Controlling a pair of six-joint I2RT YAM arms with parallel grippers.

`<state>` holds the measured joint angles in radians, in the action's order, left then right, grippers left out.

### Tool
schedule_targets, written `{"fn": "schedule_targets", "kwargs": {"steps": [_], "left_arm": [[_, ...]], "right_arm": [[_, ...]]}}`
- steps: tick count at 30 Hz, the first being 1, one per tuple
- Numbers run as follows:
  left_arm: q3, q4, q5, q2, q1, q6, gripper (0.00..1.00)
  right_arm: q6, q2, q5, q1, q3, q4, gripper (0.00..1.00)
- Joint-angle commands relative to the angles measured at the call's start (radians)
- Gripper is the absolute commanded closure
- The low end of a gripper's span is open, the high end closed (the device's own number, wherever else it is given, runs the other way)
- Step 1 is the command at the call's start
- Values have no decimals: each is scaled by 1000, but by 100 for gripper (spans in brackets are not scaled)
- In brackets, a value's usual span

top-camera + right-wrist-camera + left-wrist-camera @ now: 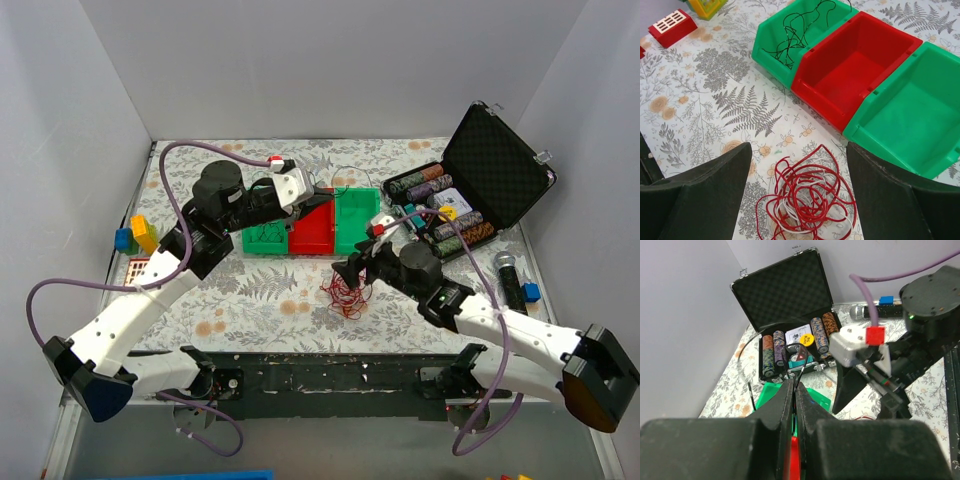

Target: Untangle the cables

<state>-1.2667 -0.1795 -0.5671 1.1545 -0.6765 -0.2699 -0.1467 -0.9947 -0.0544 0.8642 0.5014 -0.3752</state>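
Observation:
The cables (807,200) lie as a red and white clump on the floral table (715,100), also seen in the top view as the clump (345,295). My right gripper (799,150) hovers just above the clump, open wide, one finger on each side, touching nothing. Several black wires (795,30) lie in the left green bin (767,52). My left gripper (794,385) is over the bins, shut on a thin black wire (802,365) that sticks out past its tips. In the top view the left gripper (318,195) is at the bins' far edge.
A red bin (312,232) and a second green bin (357,215) stand in a row with the first. An open black case of poker chips (490,170) is at the back right, a microphone (510,280) at the right. Coloured blocks (135,235) sit at the left.

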Motion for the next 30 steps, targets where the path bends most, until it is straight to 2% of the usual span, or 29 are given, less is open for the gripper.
{"fn": "schedule_targets", "kwargs": {"steps": [1, 4, 8, 11, 13, 16, 21, 25, 27, 30], "left_arm": [[-42, -6, -37, -27, -1, -26, 100], [-68, -2, -27, -21, -5, -41, 100], [-48, 79, 68, -16, -3, -68, 100], [9, 164, 214, -7, -3, -110, 100], [45, 211, 362, 16, -3, -155, 100], [96, 236, 516, 69, -1, -198, 100], [131, 282, 665, 161, 28, -270, 100], [104, 263, 711, 220, 133, -373, 100], [89, 220, 678, 252, 204, -416, 100], [118, 187, 642, 271, 255, -399, 100]], "right_arm": [[47, -115, 18, -2, 71, -102, 15], [62, -221, 47, -2, 120, -106, 16], [41, -307, 113, -2, 94, -125, 21], [12, -335, 148, -2, 39, -166, 25], [-1, -347, 157, -2, 17, -163, 29], [-22, -329, 159, -2, -24, -153, 34], [-44, -205, 136, -2, -110, -142, 37], [-42, -125, 99, -2, -141, -99, 39], [-47, -93, 82, -2, -156, -96, 39], [-48, -75, 65, -4, -167, -97, 40]]}}
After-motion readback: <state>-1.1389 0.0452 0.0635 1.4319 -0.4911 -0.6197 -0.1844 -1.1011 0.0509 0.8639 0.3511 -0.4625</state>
